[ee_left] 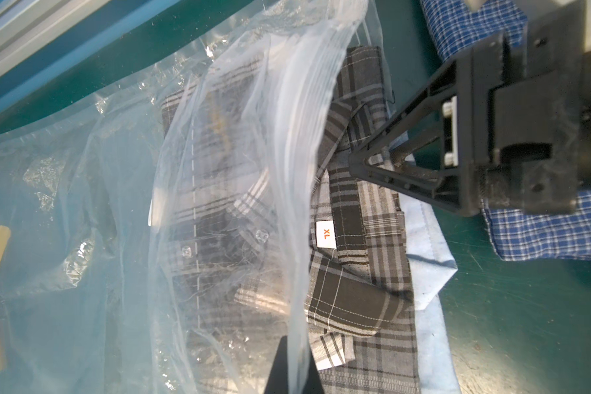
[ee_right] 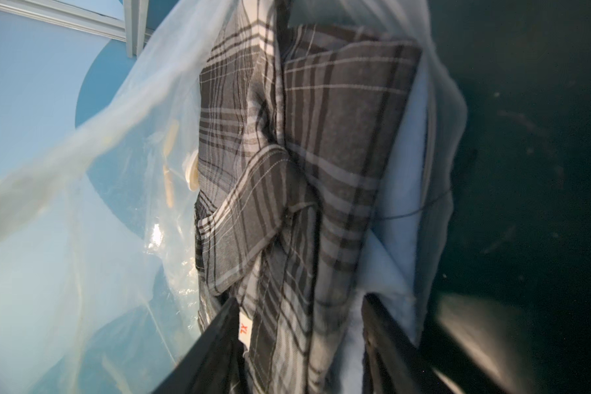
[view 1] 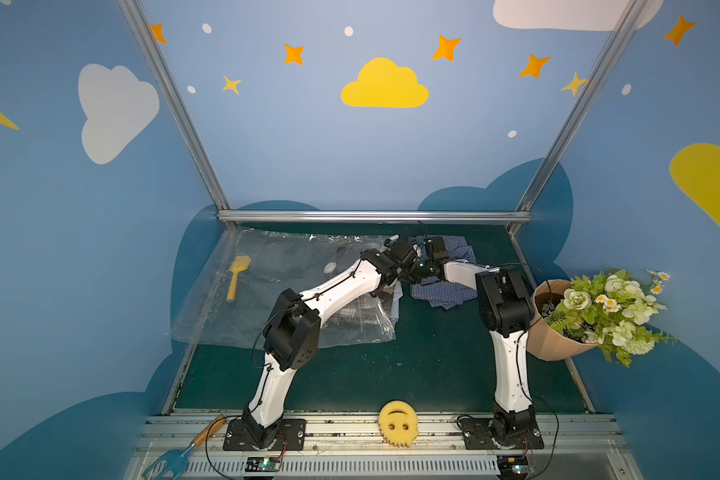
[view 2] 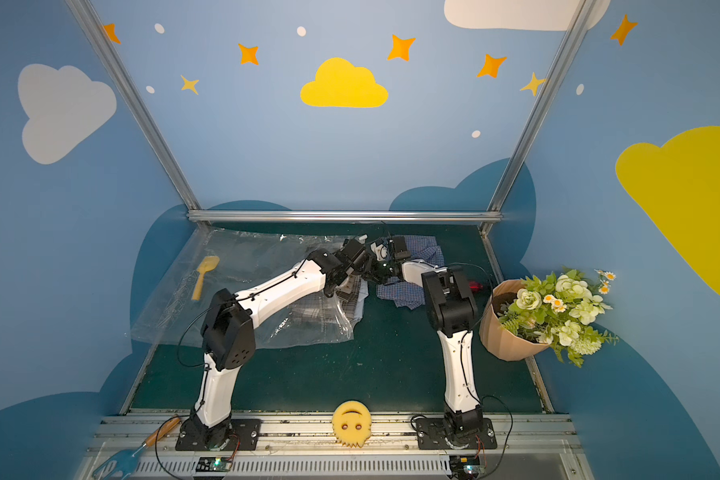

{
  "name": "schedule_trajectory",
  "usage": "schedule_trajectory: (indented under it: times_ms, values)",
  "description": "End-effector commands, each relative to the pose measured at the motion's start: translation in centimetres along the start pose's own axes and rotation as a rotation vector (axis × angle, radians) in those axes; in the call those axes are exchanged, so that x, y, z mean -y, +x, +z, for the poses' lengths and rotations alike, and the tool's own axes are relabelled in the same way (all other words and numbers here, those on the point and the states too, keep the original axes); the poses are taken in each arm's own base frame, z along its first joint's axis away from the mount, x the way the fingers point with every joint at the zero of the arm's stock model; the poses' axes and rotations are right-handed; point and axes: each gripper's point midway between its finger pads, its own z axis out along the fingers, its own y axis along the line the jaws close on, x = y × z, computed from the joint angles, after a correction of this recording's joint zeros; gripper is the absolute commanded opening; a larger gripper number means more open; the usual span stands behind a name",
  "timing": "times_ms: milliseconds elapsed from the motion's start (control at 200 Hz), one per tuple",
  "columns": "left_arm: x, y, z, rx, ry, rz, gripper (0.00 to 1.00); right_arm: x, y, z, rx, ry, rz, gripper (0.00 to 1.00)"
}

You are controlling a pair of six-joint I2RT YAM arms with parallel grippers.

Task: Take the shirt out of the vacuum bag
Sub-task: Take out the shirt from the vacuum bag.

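The clear vacuum bag [view 1: 267, 291] [view 2: 233, 282] lies on the green mat at the left, its mouth facing right. A folded grey plaid shirt [ee_left: 355, 290] [ee_right: 321, 153] with an XL label sticks halfway out of the mouth, on top of a pale blue cloth [ee_left: 430, 266]. My left gripper [ee_left: 294, 368] is shut on the bag's upper film at the mouth and holds it lifted. My right gripper [ee_right: 301, 341] stands open at the shirt's collar, one finger on each side of the folded stack. Its tip [ee_left: 355, 160] rests on the collar.
A blue checked shirt [view 1: 441, 293] lies crumpled on the mat right of the bag, under my right arm. A yellow scoop [view 1: 235, 276] and the white valve [view 1: 329, 267] show at the bag. A flower pot [view 1: 558, 328] leans at the right edge; a yellow sponge [view 1: 397, 423] sits on the front rail.
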Motion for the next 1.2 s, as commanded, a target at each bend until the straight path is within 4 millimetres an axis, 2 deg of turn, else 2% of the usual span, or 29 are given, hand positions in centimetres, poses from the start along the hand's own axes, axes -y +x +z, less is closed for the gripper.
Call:
schedule_trajectory:
  times_ms: [0, 310, 561, 841, 1197]
  values:
    - [-0.9, -0.8, -1.3, 0.026, 0.010, -0.027, 0.03, 0.2, 0.4, 0.7, -0.014, 0.016, -0.006, 0.57]
    - [-0.8, -0.4, -0.9, 0.017, 0.018, -0.033, 0.03, -1.3, 0.2, 0.6, 0.004, 0.029, -0.031, 0.38]
    - [-0.7, 0.5, -0.4, 0.002, 0.030, -0.039, 0.03, -1.5, 0.0, 0.2, 0.012, 0.064, -0.042, 0.20]
    - [-1.2, 0.8, -0.1, -0.002, 0.034, -0.056, 0.04, -3.5, -0.5, -0.9, 0.027, 0.064, -0.069, 0.00]
    - [-2.0, 1.1, 0.3, -0.004, 0.035, -0.072, 0.03, -7.2, -1.3, -4.0, 0.070, 0.048, -0.101, 0.00]
